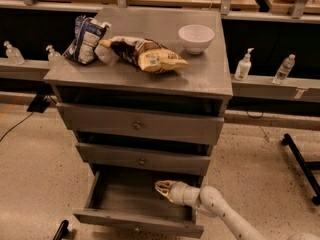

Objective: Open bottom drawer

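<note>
The bottom drawer (137,221) of the grey chest stands pulled out toward me, its dark grey inside showing and its small round knob at the lower edge of the view. My gripper (161,187) sits above the drawer's open inside, toward its right rear, just under the middle drawer (142,159). The white arm (225,215) runs from it to the lower right. The top drawer (137,124) and the middle drawer are pushed in.
On the chest top lie a blue-white bag (85,40), a yellow-brown chip bag (147,55) and a white bowl (196,37). Bottles (243,65) stand on a ledge behind. A black stand leg (300,161) lies on the floor at right.
</note>
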`<action>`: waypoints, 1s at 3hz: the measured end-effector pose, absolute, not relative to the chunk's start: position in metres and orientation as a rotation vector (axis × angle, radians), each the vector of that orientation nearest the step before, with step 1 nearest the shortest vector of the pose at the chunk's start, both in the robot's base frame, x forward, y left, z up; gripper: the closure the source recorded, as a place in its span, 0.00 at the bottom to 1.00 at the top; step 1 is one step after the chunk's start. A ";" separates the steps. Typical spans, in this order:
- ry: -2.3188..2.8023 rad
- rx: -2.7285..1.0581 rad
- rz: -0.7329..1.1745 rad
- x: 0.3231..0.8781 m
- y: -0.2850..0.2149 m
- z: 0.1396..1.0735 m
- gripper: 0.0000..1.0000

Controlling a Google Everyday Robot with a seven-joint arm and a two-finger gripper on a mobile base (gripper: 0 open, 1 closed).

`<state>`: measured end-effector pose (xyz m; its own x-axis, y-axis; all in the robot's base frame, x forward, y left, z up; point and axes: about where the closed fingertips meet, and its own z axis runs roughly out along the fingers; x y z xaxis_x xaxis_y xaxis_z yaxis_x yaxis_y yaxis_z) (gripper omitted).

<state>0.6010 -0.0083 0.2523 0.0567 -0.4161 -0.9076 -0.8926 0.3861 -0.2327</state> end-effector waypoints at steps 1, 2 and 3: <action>1.548 -1.211 0.549 0.601 -0.005 0.253 0.82; 1.546 -1.212 0.555 0.600 -0.002 0.252 0.50; 1.545 -1.213 0.558 0.600 0.000 0.252 0.28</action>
<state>0.5996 0.0001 0.2521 0.0594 -0.4099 -0.9102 -0.8969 0.3784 -0.2290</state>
